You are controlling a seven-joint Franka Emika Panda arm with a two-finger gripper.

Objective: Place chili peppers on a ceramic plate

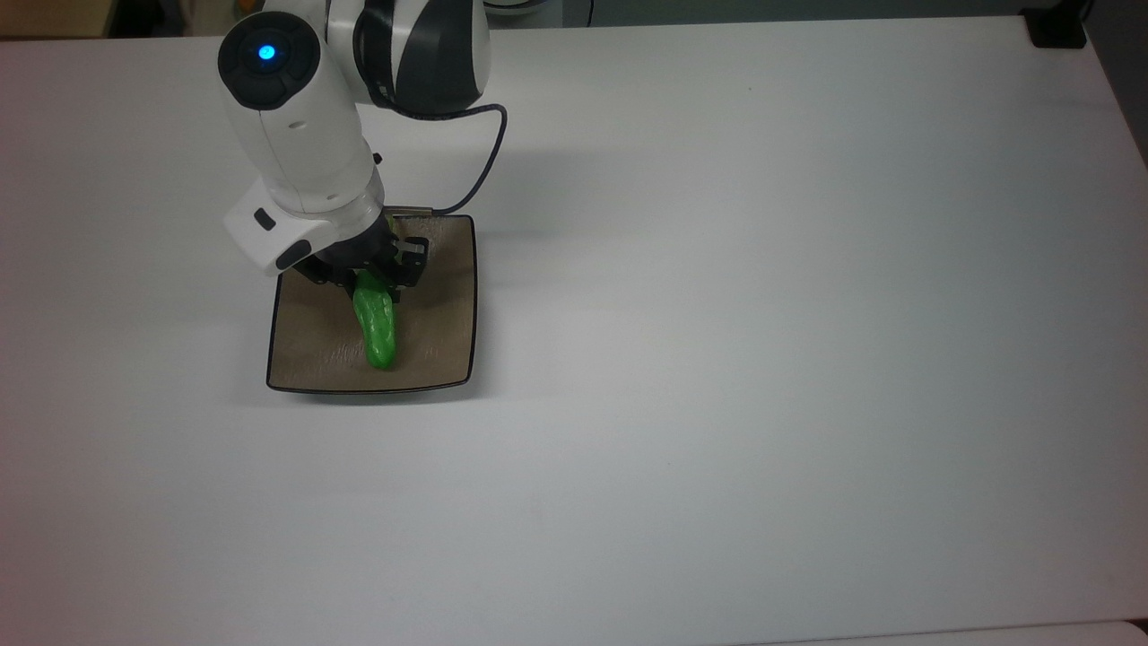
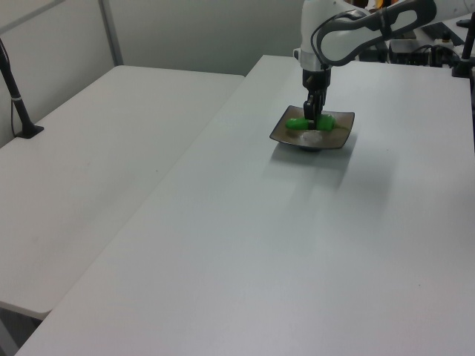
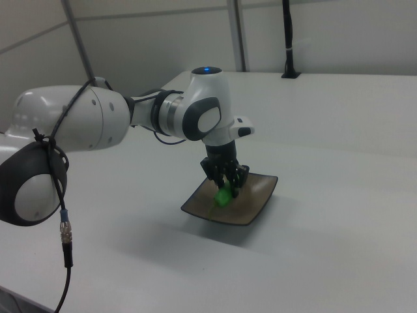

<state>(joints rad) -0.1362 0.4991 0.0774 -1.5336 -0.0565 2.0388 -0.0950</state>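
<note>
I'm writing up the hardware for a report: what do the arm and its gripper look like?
The arm has rounded glossy white shells with dark grey joint sections and a black round cap lit by a small blue light. A thin black cable loops beside the wrist. The gripper is black under a white housing.

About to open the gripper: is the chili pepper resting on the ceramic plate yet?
Not yet. In the top view the green chili pepper is over the ceramic plate, still held just above it by the gripper.

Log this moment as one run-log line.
phase: placing | pincer: shut on chili pepper, low over plate | chili pepper: held just above ceramic plate, not yet released | table: white
</note>
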